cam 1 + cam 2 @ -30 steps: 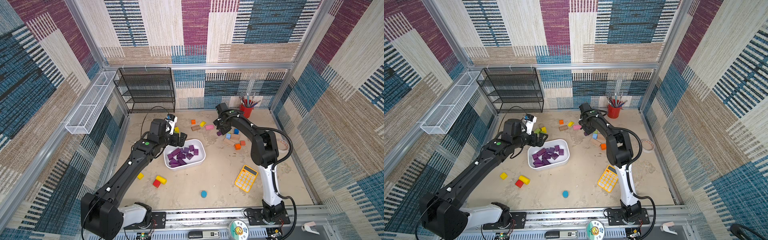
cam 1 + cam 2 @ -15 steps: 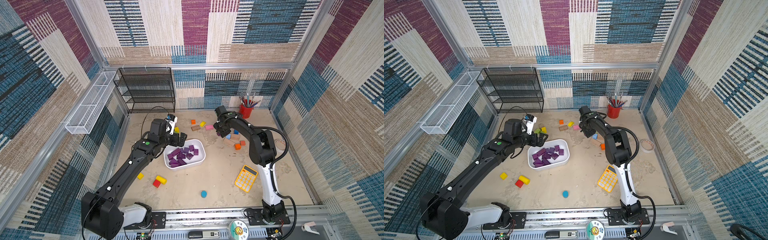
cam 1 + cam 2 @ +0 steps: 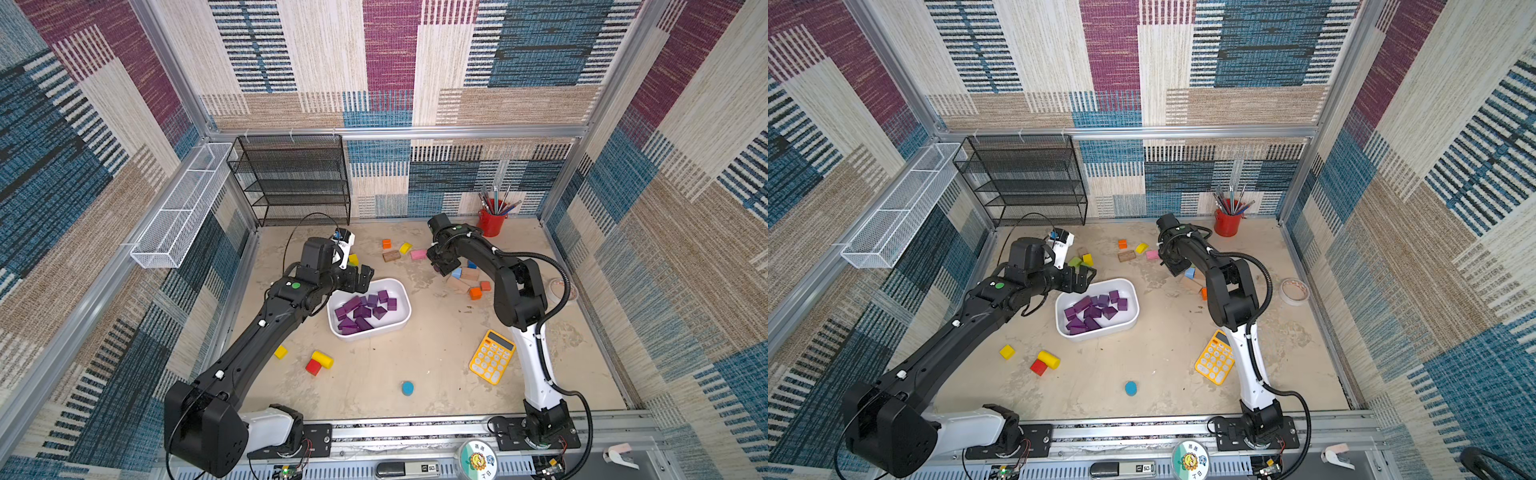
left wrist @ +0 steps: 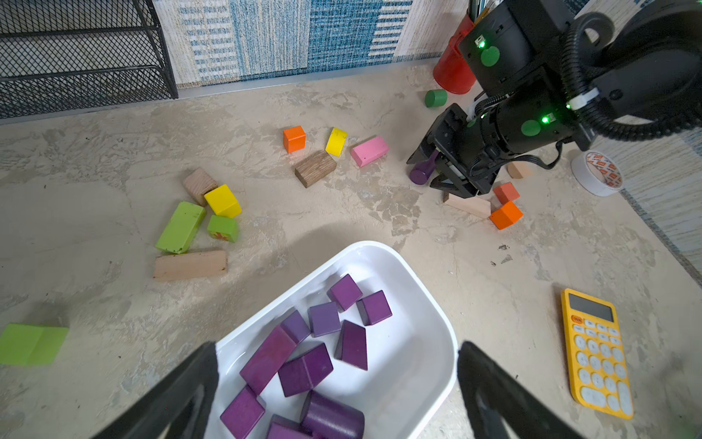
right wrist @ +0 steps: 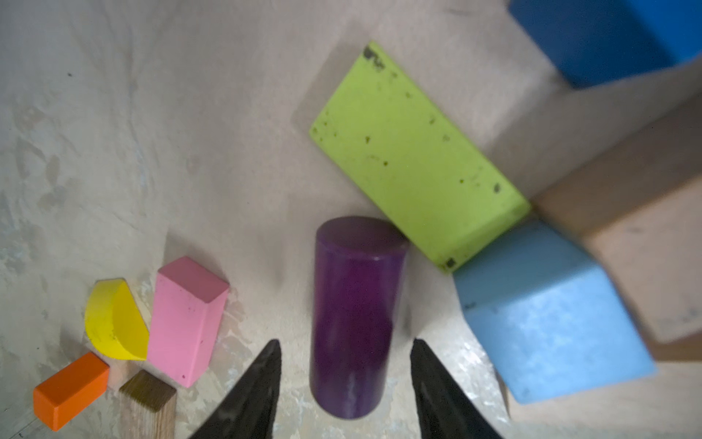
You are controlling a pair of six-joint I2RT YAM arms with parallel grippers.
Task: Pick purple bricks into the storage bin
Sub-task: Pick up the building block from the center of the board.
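Note:
Several purple bricks (image 3: 361, 309) (image 3: 1092, 309) (image 4: 304, 368) lie in the white storage bin (image 3: 374, 334) (image 3: 1100, 334) (image 4: 410, 361) at the middle of the table. My left gripper (image 3: 361, 279) (image 3: 1084, 279) (image 4: 337, 347) hovers open over the bin's back left end and holds nothing. A purple cylinder brick (image 5: 353, 315) (image 4: 421, 173) lies on the table at the back right. My right gripper (image 5: 345, 342) (image 3: 441, 268) (image 3: 1173, 268) is low over it, one finger on each side. A narrow gap shows on both sides, so the jaws are open.
A lime green slab (image 5: 414, 152) and a light blue cube (image 5: 543, 323) touch or nearly touch the cylinder; a pink block (image 5: 186, 319) lies beside it. A yellow calculator (image 3: 492, 357), a red pencil cup (image 3: 491, 222), a tape roll (image 3: 1294, 291) and a black rack (image 3: 291, 183) stand around.
The right gripper's jaws have narrowed round the purple cylinder and the right arm has shifted slightly. The left arm has not moved.

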